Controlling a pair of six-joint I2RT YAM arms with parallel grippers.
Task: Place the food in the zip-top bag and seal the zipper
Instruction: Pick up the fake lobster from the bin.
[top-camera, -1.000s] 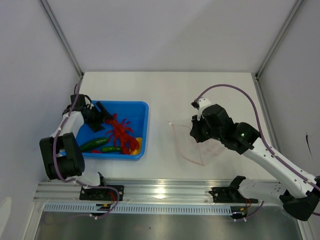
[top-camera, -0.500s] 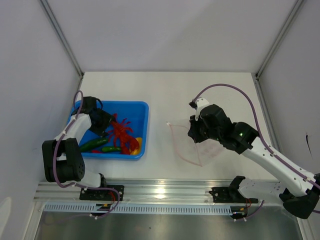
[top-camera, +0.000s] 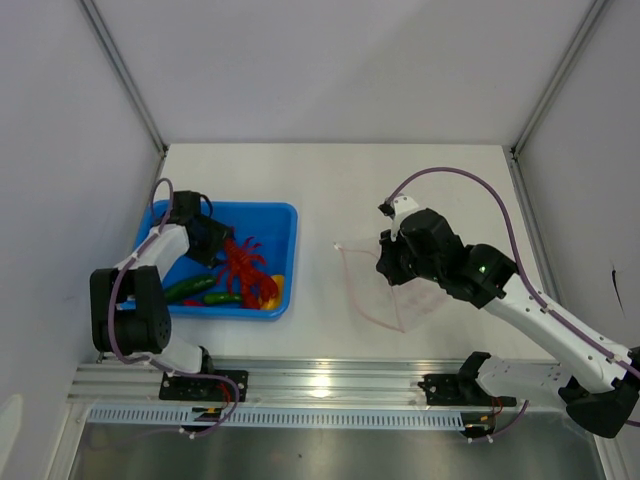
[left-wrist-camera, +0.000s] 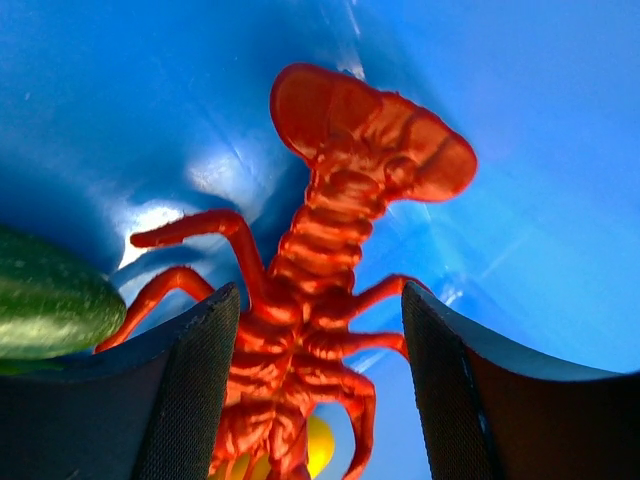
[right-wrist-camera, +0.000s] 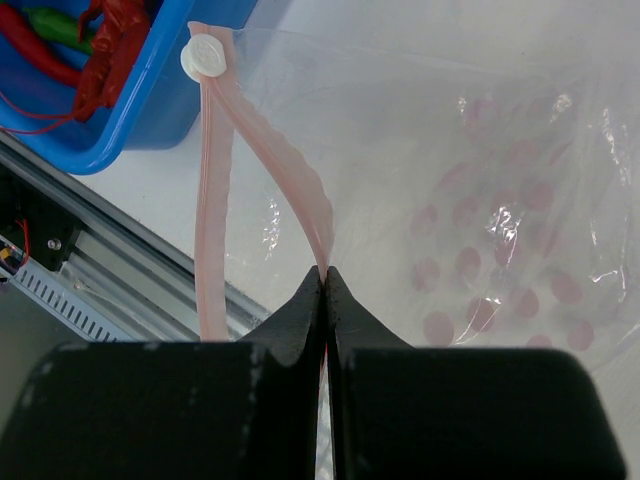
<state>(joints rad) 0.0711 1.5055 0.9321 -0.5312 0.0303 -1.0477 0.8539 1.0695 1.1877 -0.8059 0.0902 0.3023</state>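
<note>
Risk at the tray: the left gripper (left-wrist-camera: 318, 300) has its fingers spread on either side of the red crayfish toy (left-wrist-camera: 340, 200) and is not pinching yet. The pads may close on a thin leg only, and the toy could then slip out on the lift. The legs may also hook a neighbouring piece and drag it along.
Risk at the bag: the right gripper (right-wrist-camera: 322, 275) is clamped tight on one lip of the pink zipper (right-wrist-camera: 212, 200). It holds only thin film, so a tug could pull the lip free and let the mouth fall flat.
Risk at the hand-over: the mouth stands wide open, but the wide, leggy crayfish could snag on a lip.
Bag: the clear bag (top-camera: 378, 300) lies on the table (top-camera: 400, 190), to the right of the tray and apart from it. One lip is raised and the zipper is unsealed. A white tab (right-wrist-camera: 204, 52) sits at the end of the zipper. No food shows inside.
Tray, near side: the blue tray (top-camera: 288, 215) holds two green pieces (top-camera: 190, 288) and a slim red pepper by its near wall and a yellow piece (top-camera: 277, 285) at the near right.
Tray, middle: the crayfish lies here.
Tray, far side: bare blue floor, with the left gripper reaching in from the far left.
Task progress: all the food is in the tray, so I judge that loading has not begun.
</note>
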